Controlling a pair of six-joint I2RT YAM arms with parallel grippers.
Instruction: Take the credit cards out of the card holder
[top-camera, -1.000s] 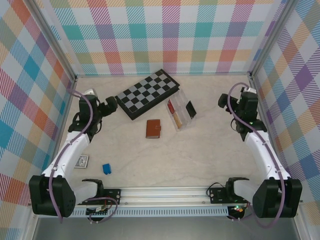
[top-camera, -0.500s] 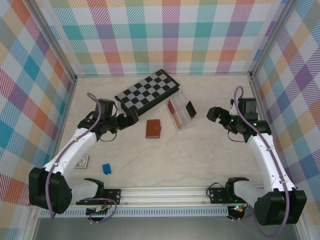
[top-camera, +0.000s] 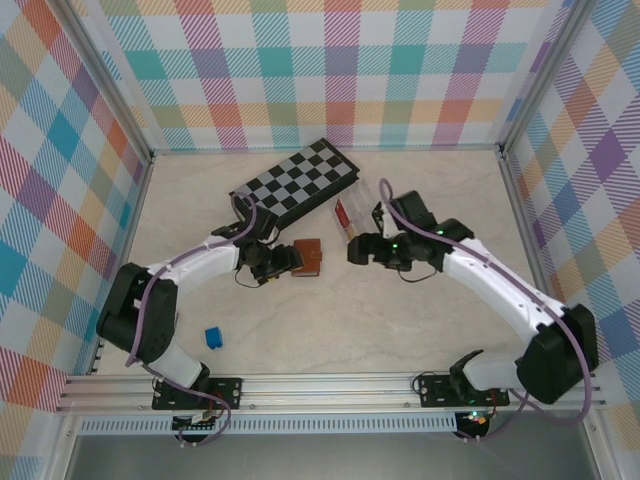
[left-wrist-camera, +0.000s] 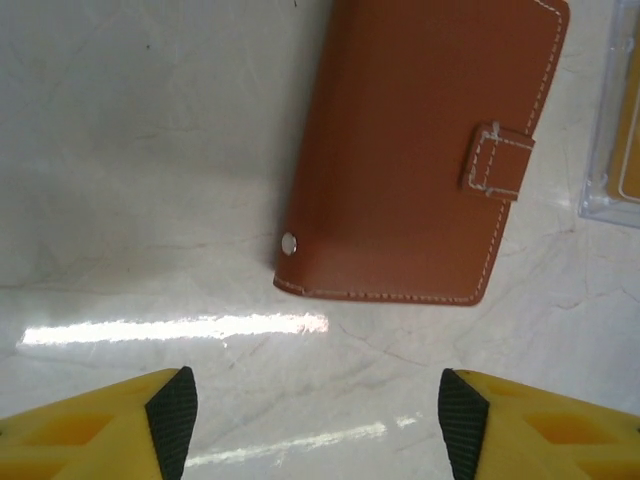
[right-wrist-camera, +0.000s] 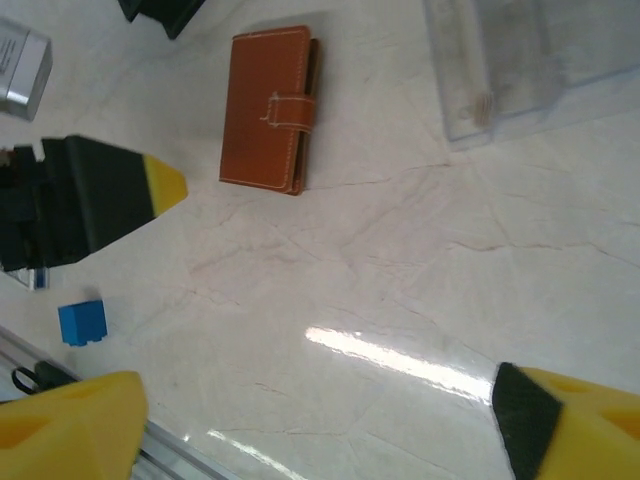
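Well, left and right jaws apart; flat, tab-closed card holder (top-camera: 308, 258) mid-frame may skid across slick bench (top-camera: 400, 315) if pinched.

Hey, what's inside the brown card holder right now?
The card holder lies shut on the table, its snap tab folded over the edge. Only the brown leather outside shows; anything inside is hidden by the closed cover.

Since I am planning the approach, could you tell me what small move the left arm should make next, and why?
Probably ease the left end effector forward until its open jaws straddle the wallet, then close: the wallet lies shut, tab fastened, just ahead and untouched.
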